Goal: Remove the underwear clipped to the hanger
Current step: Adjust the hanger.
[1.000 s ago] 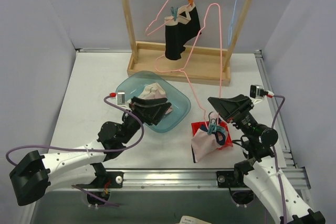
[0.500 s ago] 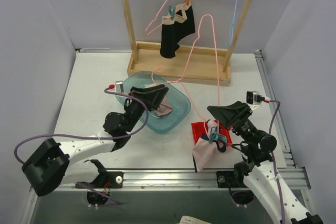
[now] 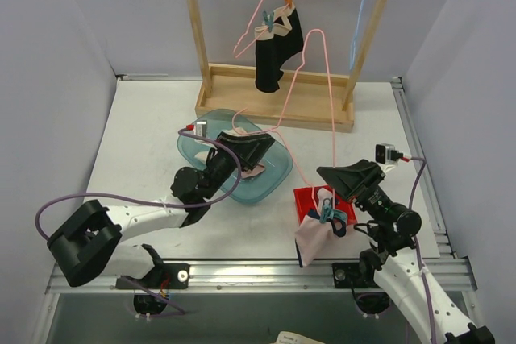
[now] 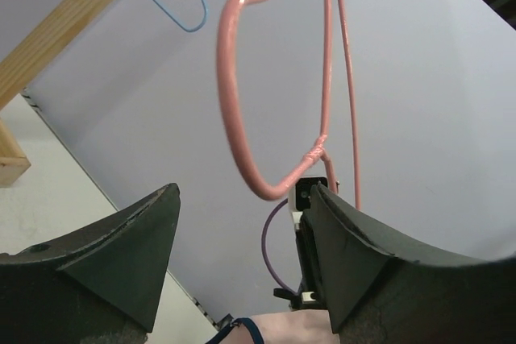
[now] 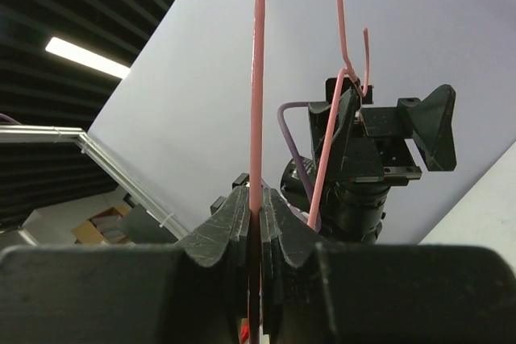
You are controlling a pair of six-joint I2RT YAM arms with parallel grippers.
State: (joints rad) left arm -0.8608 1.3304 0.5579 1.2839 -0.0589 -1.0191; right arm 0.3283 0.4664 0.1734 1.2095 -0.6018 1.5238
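Observation:
Black underwear (image 3: 274, 54) with a beige waistband is clipped to a pink hanger on the wooden rack (image 3: 306, 106). My right gripper (image 3: 329, 176) is shut on the wire of a second pink hanger (image 3: 333, 118), seen pinched between its jaws in the right wrist view (image 5: 258, 195). Pale pink, dark-trimmed underwear (image 3: 313, 235) hangs from that hanger by a teal clothespin (image 3: 326, 213). My left gripper (image 3: 258, 144) is open and empty above the blue bowl (image 3: 187, 151); in its wrist view (image 4: 242, 199) the hanger's hook (image 4: 234, 118) curves just beyond the fingertips.
Pale pink cloth (image 3: 251, 172) lies in the blue bowl. A red object (image 3: 305, 199) sits under the hanging pale underwear. A blue hanger (image 3: 359, 30) hangs at the rack's right end. The rack's base and posts stand at the back of the table.
My left gripper has moved right and back toward the held hanger. The hanger with the black underwear has swung a little. My right gripper keeps its grip.

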